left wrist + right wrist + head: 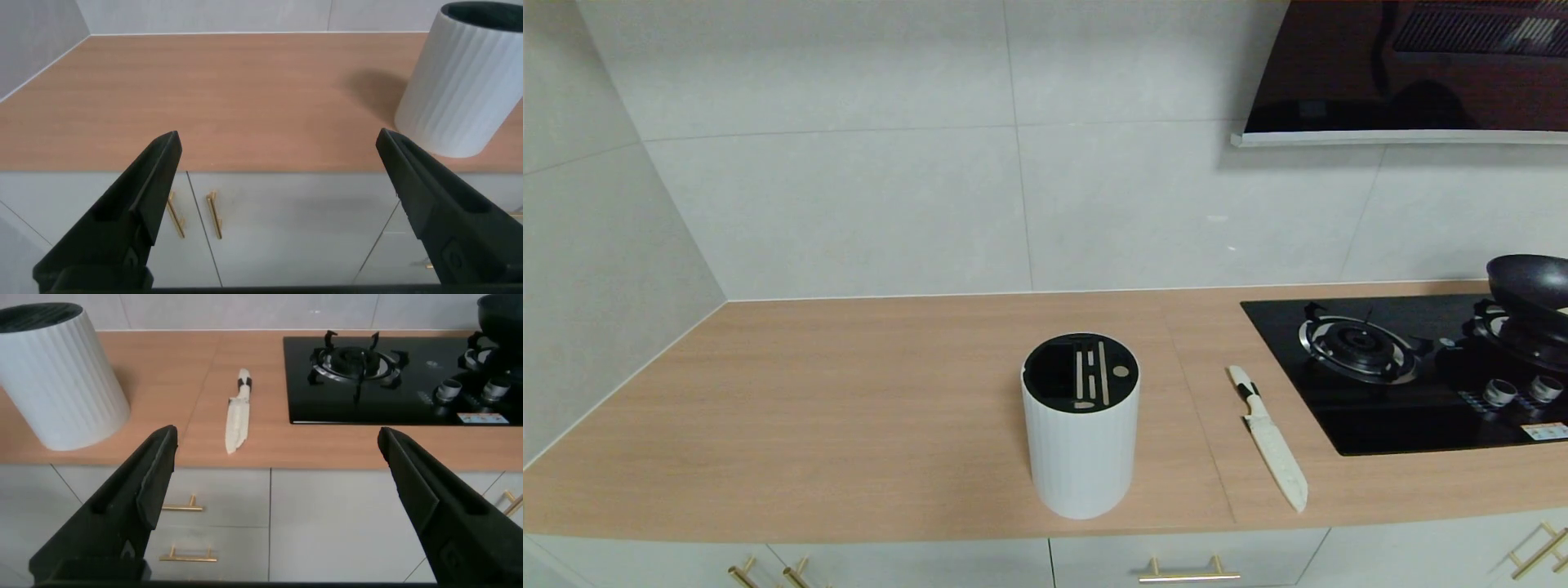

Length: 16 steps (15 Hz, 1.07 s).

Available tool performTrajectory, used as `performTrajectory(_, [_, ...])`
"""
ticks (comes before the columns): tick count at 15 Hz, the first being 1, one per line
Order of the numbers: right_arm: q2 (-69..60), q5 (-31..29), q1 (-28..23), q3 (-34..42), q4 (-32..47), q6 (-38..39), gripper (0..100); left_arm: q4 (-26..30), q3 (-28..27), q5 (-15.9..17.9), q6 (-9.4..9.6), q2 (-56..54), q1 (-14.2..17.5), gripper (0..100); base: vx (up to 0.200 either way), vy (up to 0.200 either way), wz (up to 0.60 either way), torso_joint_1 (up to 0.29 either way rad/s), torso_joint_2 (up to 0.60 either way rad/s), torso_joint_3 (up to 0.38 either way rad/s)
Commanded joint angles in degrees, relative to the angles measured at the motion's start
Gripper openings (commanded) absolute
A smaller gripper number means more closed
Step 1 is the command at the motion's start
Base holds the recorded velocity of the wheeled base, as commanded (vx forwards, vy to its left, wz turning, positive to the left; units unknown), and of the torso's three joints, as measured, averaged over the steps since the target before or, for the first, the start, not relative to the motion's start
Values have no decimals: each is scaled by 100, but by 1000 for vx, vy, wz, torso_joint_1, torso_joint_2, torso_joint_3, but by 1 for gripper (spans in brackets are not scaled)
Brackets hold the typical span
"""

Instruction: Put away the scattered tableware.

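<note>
Your left gripper [278, 144] hangs spread wide off the counter's [849, 392] front edge. The white knife holder [1081, 425] stands near that edge. The knife [1270, 441] lies flat to its right, apart from it, beside the hob [1413, 408]. Your right gripper [278, 438] gapes open too.

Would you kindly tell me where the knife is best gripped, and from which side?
The knife lies flat on the counter, blade toward the front edge, so probably grip its handle, the end nearer the wall, from above, jaws across it.
</note>
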<state>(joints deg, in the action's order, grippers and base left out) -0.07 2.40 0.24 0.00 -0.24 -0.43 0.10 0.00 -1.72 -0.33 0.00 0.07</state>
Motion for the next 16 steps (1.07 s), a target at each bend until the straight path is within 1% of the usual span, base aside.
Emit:
performTrajectory(1, [7,6,2,0,-2,-1,100,-1,0,-4,-2,0,1,100,0,0,0,0,0,0])
performTrajectory(9, [7,6,2,0,-2,-1,100,-1,0,-4,7,0,1,100,0,0,0,0,0,0])
performTrajectory(14, [7,6,2,-18,-37,-177,100,-1,0,-4,-2,0,1,100,0,0,0,0,0,0])
performTrajectory(15, [25,50,2,-299,-28,-177,100,-1,0,-4,-2,0,1,100,0,0,0,0,0,0])
performTrajectory(16, [201,103,55,-773,60,-116,100,-1,0,-4,-2,0,1,100,0,0,0,0,0,0])
